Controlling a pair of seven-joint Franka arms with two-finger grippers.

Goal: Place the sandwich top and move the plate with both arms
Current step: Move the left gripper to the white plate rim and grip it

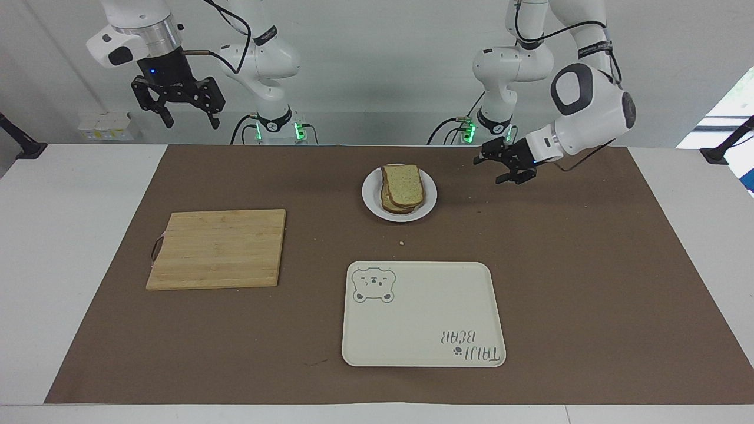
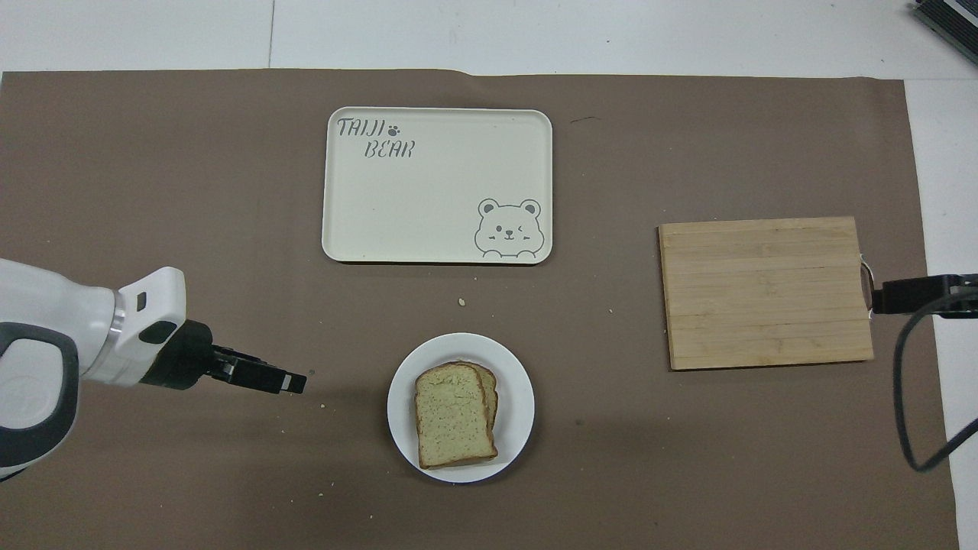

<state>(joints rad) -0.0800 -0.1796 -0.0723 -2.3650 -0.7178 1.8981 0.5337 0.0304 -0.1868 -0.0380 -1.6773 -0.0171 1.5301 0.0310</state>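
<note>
Plate [image 2: 461,407]: I log it nearest the robots, mid-table, on the brown mat [image 2: 229,191]. Its rim shows all round; the centre is covered by bread.

Top slice [image 2: 453,414]: lies on the stack on the plate. Long axis runs 12 to 6 in the overhead view, rounded end toward 12, tilted slightly to 11. The slice below [image 2: 491,397] peeks out only along the 3 o'clock edge; what sits between them I cannot see. The facing view shows the stack's layered side, the overhead only its top.

Left gripper [image 1: 500,168]: well above the mat at the plate's 9 o'clock in the overhead view, not touching it. Fingers apart in the facing view; overhead they merge into one dark bar [image 2: 283,380].

Right gripper [image 1: 185,115]: raised high over the board's handle end, jaws spread. Overhead shows only a tip [image 2: 905,294] cut off at the frame edge, by the board.

Board [image 2: 765,292]: at the plate's 2 o'clock, toward the right arm's end.

Tray [image 2: 428,221]: farthest, at the plate's 12, bear drawing and lettering legible.
</note>
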